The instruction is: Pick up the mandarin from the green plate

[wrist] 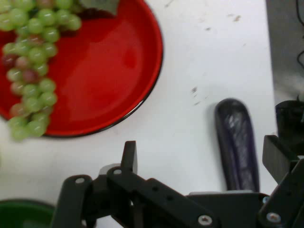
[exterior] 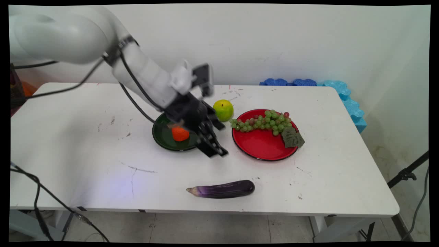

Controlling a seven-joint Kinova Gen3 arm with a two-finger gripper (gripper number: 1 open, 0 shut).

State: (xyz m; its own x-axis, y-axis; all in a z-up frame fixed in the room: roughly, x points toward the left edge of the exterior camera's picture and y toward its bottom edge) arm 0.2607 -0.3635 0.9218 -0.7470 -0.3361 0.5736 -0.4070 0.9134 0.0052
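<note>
End effector high between the two plates, eggplant lying toward the near edge.

The end effector (exterior: 214, 147) hangs spread wide and empty well above the surface (exterior: 85, 154), between the green plate (exterior: 164, 137) with its orange piece (exterior: 180, 133) and the red plate (exterior: 264, 145) carrying grapes (exterior: 262, 121). The eggplant (exterior: 223, 189) lies nearer the camera, apart from the fingers, its long axis running along the surface's near edge, stem end left. In the hand view it seems to sit beside one finger (wrist: 280, 159), though height is hard to judge. A green-yellow fruit (exterior: 223, 109) sits behind.
</note>
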